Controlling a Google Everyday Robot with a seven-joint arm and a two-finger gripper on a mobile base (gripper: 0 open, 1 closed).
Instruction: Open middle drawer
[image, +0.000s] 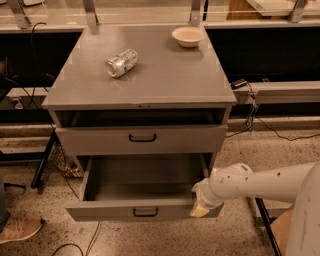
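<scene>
The middle drawer (100, 212) of the grey cabinet (145, 75) stands pulled far out. Its low front panel carries a small black bar handle (145, 212), and its plain grey inside (145, 177) shows nothing in it. My gripper (200, 209) is at the end of the white arm (265, 182), which reaches in from the right. The gripper sits at the drawer's front right corner, against the front panel's right end. The taller-fronted drawer (100, 140) above has a bigger black handle (142, 137), with a dark gap above its front.
A crushed silver can (121, 62) lies on the cabinet top and a white bowl (188, 36) stands at its back right. Cables run along the floor on both sides. A person's shoe (17, 229) is at the lower left. A dark frame leg (42, 160) stands left of the cabinet.
</scene>
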